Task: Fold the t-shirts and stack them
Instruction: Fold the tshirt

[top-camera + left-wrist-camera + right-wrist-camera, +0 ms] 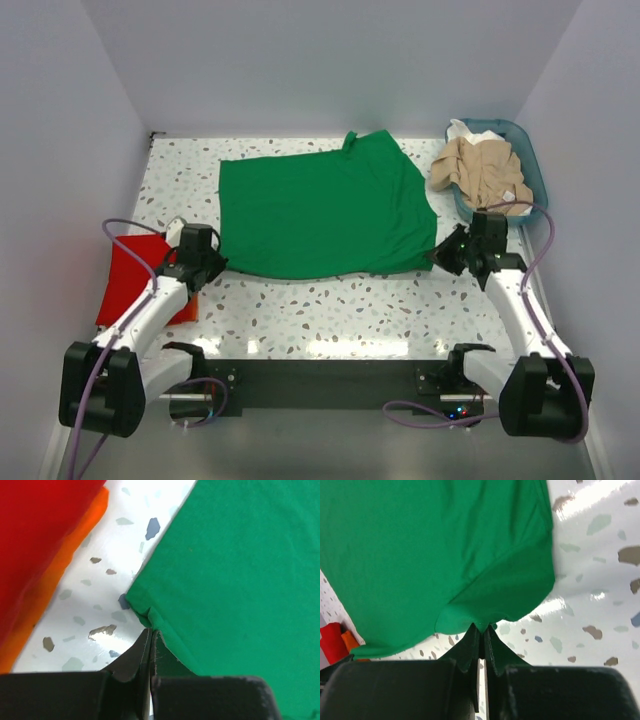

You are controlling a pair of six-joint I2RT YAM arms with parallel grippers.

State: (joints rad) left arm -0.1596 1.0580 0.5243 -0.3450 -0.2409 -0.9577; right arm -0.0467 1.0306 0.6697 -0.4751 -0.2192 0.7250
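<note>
As their jaws are pressing together, left gripper (151, 639) and right gripper (482, 632) are pinching the near corners of the green shirt (320, 210) lying spread on the table (330, 310); being soft and light, it is probably best held there

One green t-shirt (320, 215) at centre, one red t-shirt (130, 275) at 8 o'clock, one beige t-shirt (480, 170) and one white t-shirt (470, 130) in one basket (534, 160) at 2 o'clock.

Bright even overhead light, white glare on the table (300, 345) front, wrist views blurred close up
</note>
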